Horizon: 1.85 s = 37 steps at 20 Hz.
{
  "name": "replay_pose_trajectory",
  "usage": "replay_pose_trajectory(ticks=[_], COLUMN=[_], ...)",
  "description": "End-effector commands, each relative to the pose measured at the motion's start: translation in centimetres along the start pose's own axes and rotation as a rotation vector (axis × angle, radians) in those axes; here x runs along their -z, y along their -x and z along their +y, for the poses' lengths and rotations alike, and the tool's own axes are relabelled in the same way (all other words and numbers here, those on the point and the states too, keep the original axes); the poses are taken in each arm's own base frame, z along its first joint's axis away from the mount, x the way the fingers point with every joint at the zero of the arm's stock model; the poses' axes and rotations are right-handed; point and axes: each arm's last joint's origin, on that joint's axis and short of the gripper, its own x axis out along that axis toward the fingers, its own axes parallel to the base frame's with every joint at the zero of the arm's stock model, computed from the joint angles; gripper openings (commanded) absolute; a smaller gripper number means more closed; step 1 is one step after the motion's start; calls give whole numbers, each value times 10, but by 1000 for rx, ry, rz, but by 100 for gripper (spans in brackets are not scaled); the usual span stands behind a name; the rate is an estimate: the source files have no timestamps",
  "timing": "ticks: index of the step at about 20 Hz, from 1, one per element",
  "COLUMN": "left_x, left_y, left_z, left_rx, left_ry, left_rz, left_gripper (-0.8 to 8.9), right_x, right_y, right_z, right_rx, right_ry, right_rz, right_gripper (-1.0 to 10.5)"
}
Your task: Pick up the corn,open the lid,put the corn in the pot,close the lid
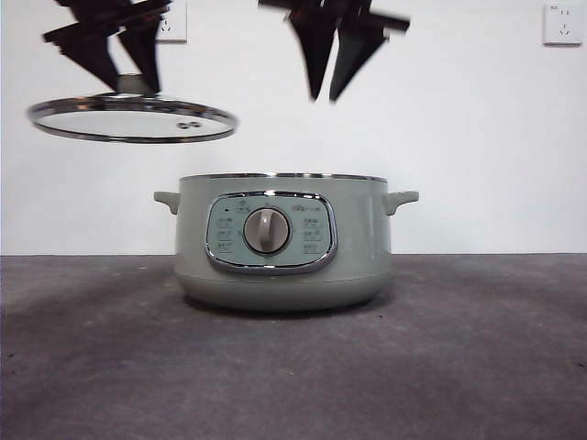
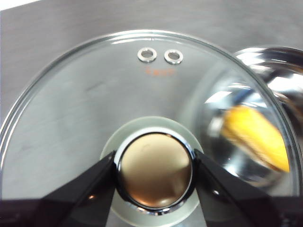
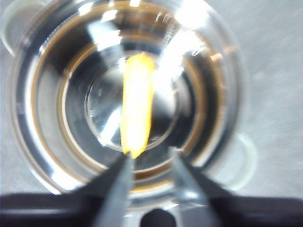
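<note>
The glass lid (image 1: 133,119) hangs level in the air, up and to the left of the pot (image 1: 284,240). My left gripper (image 1: 128,69) is shut on its round knob (image 2: 155,171), one black jaw on each side. The sage-green pot stands uncovered on the table. The yellow corn (image 3: 137,109) lies on the pot's shiny inner floor and also shows through the lid's glass as the corn (image 2: 255,137). Straight above the pot's mouth, my right gripper (image 3: 150,155) is open and holds nothing; it is the right gripper (image 1: 326,87) at the top centre of the front view.
The pot has two small side handles (image 1: 402,198) and a grey dial (image 1: 267,230) facing the front camera. Dark grey tabletop (image 1: 477,367) stretches around it. A white wall with sockets (image 1: 561,23) stands behind.
</note>
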Motion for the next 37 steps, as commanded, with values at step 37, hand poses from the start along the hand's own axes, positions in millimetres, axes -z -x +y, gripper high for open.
replay_pose_trajectory(ticks=[37], left_x=[12], left_y=[-108], left_z=[-155], left_rx=[130], left_ry=[-171], left_rz=[125], left_gripper=[-9], right_x=[252], right_y=[120], right_z=[-23], right_rx=[18], right_ry=[-157], right_rz=[-25], right_gripper=[-8])
